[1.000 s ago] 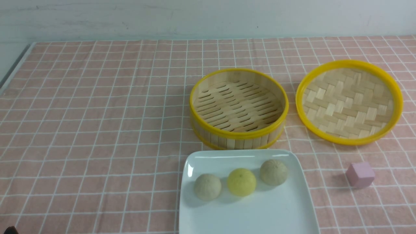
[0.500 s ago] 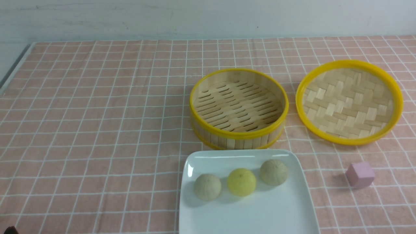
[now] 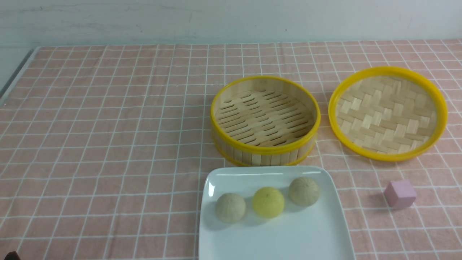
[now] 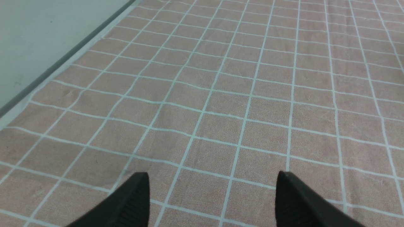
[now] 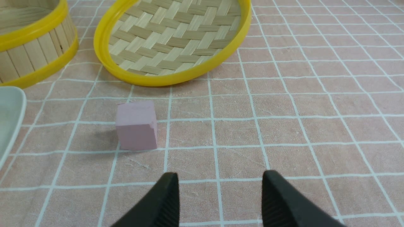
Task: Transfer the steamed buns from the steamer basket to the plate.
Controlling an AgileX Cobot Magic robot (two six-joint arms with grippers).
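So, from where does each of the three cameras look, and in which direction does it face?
Front view: between the arms, facing forward over plate, steamed buns, steamer basket; no arm shows.
Left wrist view: on the left arm, facing bare tablecloth; open left gripper.
Right wrist view: facing pink cube, woven tray; open right gripper.
Front and right wrist views share cube, tray, basket.

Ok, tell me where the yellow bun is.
In the front view, the yellow bun sits on the plate, between the two beige buns, just in front of the steamer basket.
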